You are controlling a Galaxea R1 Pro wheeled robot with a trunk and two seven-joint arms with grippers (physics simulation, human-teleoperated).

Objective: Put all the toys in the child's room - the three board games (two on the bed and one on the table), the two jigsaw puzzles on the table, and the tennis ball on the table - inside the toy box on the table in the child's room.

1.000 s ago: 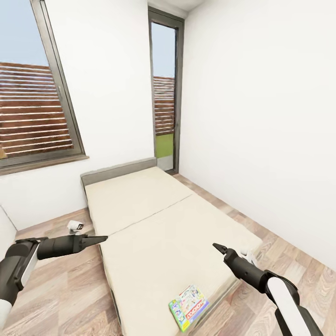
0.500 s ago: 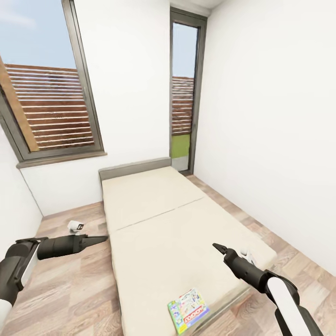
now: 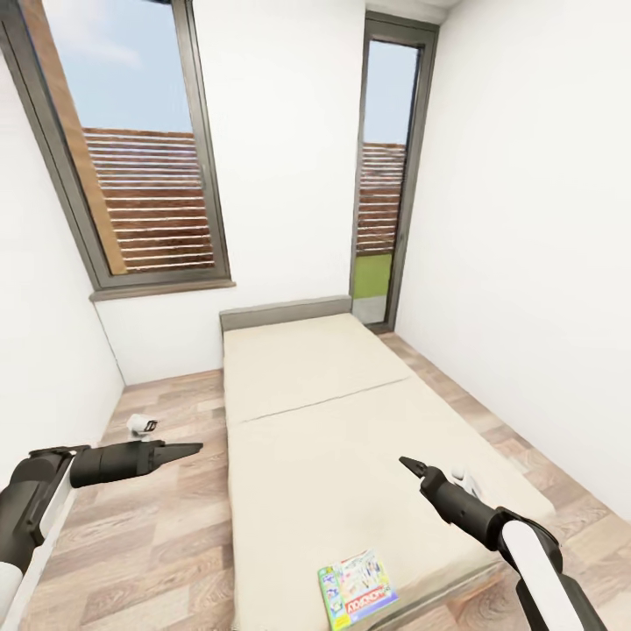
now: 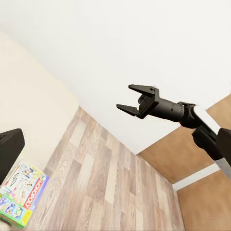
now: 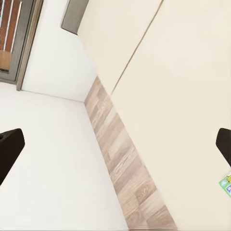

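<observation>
A white-green board game with a red logo lies flat on the bed, near its front corner. In the left wrist view the same board game sits at the mattress edge, and a corner of it shows in the right wrist view. My left gripper hovers open over the floor, left of the bed. Above the mattress, my right gripper hangs open and empty, back and to the right of the game. Its spread fingers are clear in the left wrist view. The table, toy box, puzzles and ball are out of view.
The bed runs away from me to the far wall to the right of a window. A tall glass door stands in the far right corner. White walls close both sides, with wood floor strips left and right of the bed.
The whole picture has shifted right, so the camera has turned left. Both arms hold the same pose, and the board game lies where it was on the bed.
</observation>
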